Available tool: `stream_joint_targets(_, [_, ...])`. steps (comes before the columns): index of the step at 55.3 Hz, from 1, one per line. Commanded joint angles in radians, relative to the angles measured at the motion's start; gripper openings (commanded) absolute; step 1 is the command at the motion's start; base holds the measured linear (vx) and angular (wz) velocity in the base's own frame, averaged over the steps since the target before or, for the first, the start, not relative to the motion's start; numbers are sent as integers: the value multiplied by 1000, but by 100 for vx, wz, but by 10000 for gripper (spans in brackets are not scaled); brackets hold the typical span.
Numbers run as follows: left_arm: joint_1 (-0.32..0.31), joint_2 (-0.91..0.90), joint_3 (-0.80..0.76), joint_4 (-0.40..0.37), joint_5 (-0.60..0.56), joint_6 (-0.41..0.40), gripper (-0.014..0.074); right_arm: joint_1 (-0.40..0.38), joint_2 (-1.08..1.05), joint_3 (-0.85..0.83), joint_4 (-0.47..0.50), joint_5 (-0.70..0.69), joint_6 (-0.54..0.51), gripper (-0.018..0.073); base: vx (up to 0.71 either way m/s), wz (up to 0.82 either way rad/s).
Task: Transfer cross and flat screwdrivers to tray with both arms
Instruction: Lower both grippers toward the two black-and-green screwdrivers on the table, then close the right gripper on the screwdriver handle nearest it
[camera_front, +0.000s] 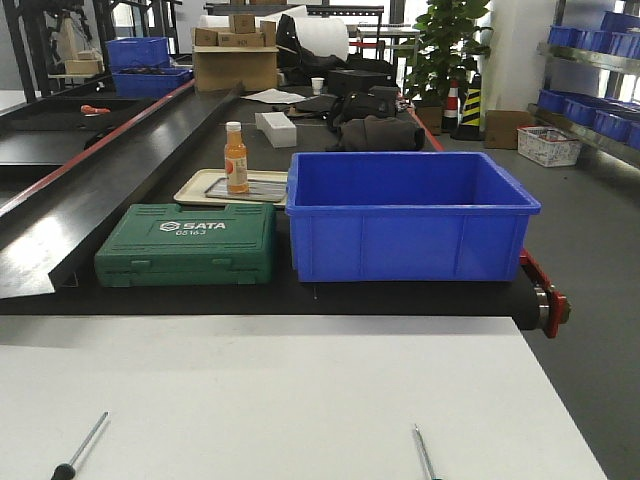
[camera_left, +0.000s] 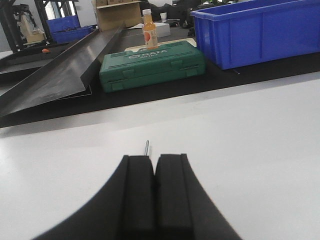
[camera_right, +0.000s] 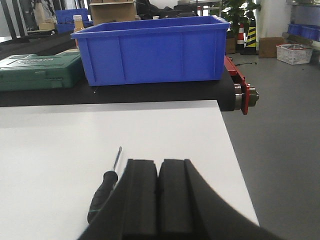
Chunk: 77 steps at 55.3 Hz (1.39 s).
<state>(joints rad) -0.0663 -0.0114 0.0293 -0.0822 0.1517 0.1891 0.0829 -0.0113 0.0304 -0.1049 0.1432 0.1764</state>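
Observation:
Two screwdrivers lie on the white table (camera_front: 280, 400) near its front edge. In the front view, one screwdriver (camera_front: 82, 443) lies at the left and the other's shaft (camera_front: 424, 452) shows at the right. My left gripper (camera_left: 154, 157) is shut with its fingers pressed together, and a thin shaft tip (camera_left: 147, 147) pokes out just beyond its left finger. My right gripper (camera_right: 159, 162) is also shut and holds nothing. A black-handled screwdriver (camera_right: 104, 189) lies on the table just left of it. The tray is out of view. Neither gripper shows in the front view.
Beyond the white table, on a black belt, stand a blue bin (camera_front: 410, 215) and a green tool case (camera_front: 188, 243). Behind them an orange bottle (camera_front: 236, 157) stands on a beige tray (camera_front: 195, 190). A black ramp (camera_front: 90, 190) slopes at the left. The table's right edge (camera_right: 235, 160) drops to the floor.

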Motion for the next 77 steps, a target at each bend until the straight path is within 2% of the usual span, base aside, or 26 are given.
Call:
stream_joint_targets(1, [-4,-13,-34,-1,-130,5,3,-6,-6,7,-9,-135,2,-8,0,0])
stream_joint_targets(4, [-4,-13,-39,-1,-175,5,3,-6,-6,7,-9,-203,7,-8,0,0])
stream_joint_targets(9, [-4,-13,-41,-5,-320,-18,3,-6,-6,-5,-13,-294,0,-8,0,0])
stream_joint_targets(12, [-4,-12,-58,-39,-361,-94,3,-6,-4,-42,-13,-301,-4,-8,0,0])
stream_joint_targets(15, [-4,-6,-106,-58,-327,-152,3,-6,8,-107,-14,-269,-4,-8,0,0])
stream_joint_targets(19, [-4,32,-199,-54,-250,-155,3,-6,61,-220,-14,-176,-4,-8,0,0])
stream_joint_targets(27, [-4,257,-467,-51,-132,-93,3,-6,304,-491,-21,-65,-58,-8,0,0])
stream_joint_targets(32, [-4,469,-642,-51,-71,-32,3,-6,504,-633,-21,-78,-118,-8,0,0])
stream_joint_targets(37, [-4,642,-746,-52,-51,-24,3,-6,659,-720,-13,-104,-127,-8,0,0])
stream_joint_targets(45, [-4,808,-817,-55,-5,-26,3,-6,839,-768,-10,-108,-124,-8,0,0])
stream_joint_targets(53, [-4,894,-818,-54,-34,-20,25,-4,948,-772,-9,-110,-124,11,0,0])
stream_joint_targets(61, [-4,923,-818,-54,-53,-19,129,-4,996,-772,-9,-111,-124,136,0,0])
stream_joint_targets(64, [-4,925,-818,-55,-45,-28,193,-4,1011,-772,-9,-111,-124,218,0,0])
stream_joint_targets(71, [-4,925,-818,-55,-16,-29,372,-5,1044,-772,15,-136,-123,475,0,0])
stream_joint_targets(77, [-4,925,-818,-55,-12,-29,510,-5,1067,-772,16,-178,-124,643,0,0])
